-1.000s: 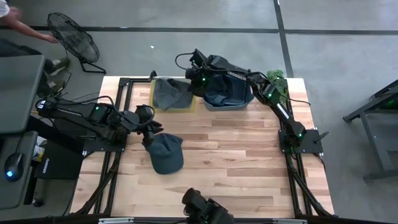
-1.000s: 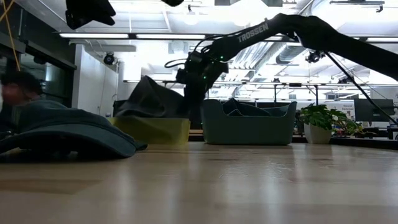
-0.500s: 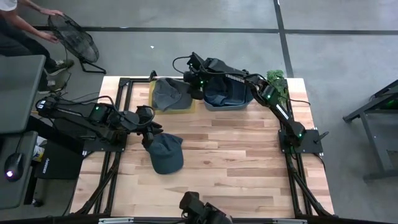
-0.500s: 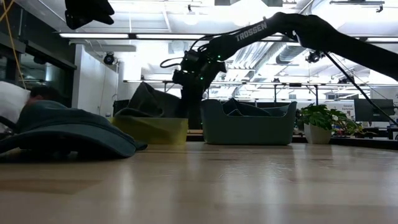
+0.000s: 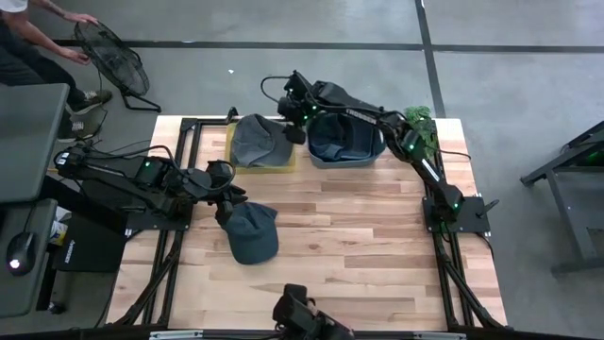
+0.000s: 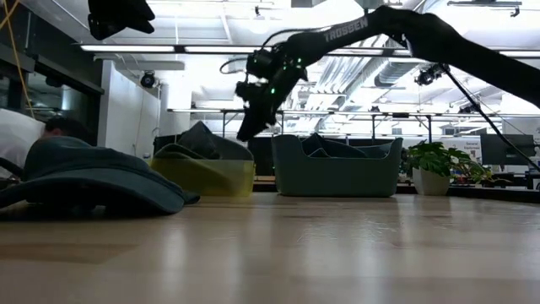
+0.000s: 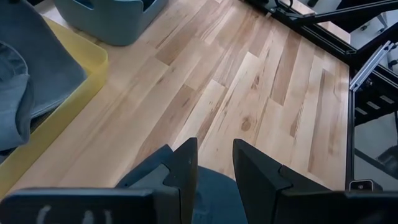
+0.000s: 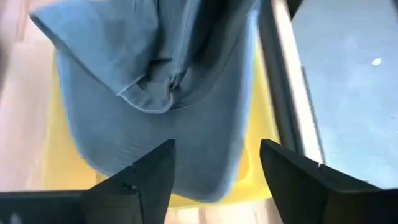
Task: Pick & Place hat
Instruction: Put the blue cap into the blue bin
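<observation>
Fingers on the right gripper (image 8: 214, 180) are spread apart with nothing between them, hanging just above a gray-blue hat (image 5: 257, 140) that's sitting in the yellow tray (image 5: 283, 162) at the upper middle of the overhead frame, so my read is that hat counts as placed and the arm is clear of it. Beside the tray is a teal bin (image 5: 347, 151) with more dark fabric piled in it, which I'd guess is where the hats come from. Over at the left middle of the overhead frame, the left gripper (image 7: 214, 171) hangs well above a second dark hat (image 5: 252, 231) lying flat on the tabletop (image 5: 368, 246); its fingers are apart too, with the hat's fabric showing below the tips, so it looks lined up for a grab but isn't clamped on anything. What's handy about the table-level shot is it shows the right gripper (image 6: 251, 114) is actually up in the air above the tray rim, which you can't judge from overhead. The right wrist shot shows the gap between the fingers, which the other two hide. A person (image 5: 28, 42) is crouched by a fan (image 5: 111, 59) on the floor at the upper left of the overhead frame, well away from the arms.
</observation>
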Motion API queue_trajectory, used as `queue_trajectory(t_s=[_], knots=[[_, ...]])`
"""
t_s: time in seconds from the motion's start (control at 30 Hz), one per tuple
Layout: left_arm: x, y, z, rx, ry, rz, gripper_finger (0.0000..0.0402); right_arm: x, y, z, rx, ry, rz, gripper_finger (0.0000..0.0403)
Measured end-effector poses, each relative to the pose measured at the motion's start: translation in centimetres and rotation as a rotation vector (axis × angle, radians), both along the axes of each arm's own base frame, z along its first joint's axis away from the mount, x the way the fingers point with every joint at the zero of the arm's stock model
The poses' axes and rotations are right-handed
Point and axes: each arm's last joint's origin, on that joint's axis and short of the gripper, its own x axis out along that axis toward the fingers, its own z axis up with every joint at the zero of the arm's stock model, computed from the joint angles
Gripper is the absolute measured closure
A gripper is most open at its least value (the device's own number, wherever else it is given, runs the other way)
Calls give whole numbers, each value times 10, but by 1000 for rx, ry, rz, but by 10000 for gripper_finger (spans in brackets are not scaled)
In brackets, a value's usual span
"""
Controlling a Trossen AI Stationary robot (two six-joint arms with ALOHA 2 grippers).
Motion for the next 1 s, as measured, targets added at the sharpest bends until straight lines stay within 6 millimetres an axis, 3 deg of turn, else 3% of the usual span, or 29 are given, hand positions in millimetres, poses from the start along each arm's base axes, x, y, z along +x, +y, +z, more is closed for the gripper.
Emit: queue_trajectory(t_s=[0.27, 0.57, 0.8, 1.0], knots=[[-1, 0, -1, 12, 13, -14, 303, -15, 13, 50, -30, -61, -14, 168], [-5, 1, -6, -20, 79, 1, 303, -29, 63, 88, 43, 2, 64, 167], [-12, 1, -14, 10, 147, 102, 303, -33, 96, 91, 222, 71, 126, 167], [-14, -9, -56, -65, 157, 131, 303, -32, 116, 82, 281, 168, 132, 167]])
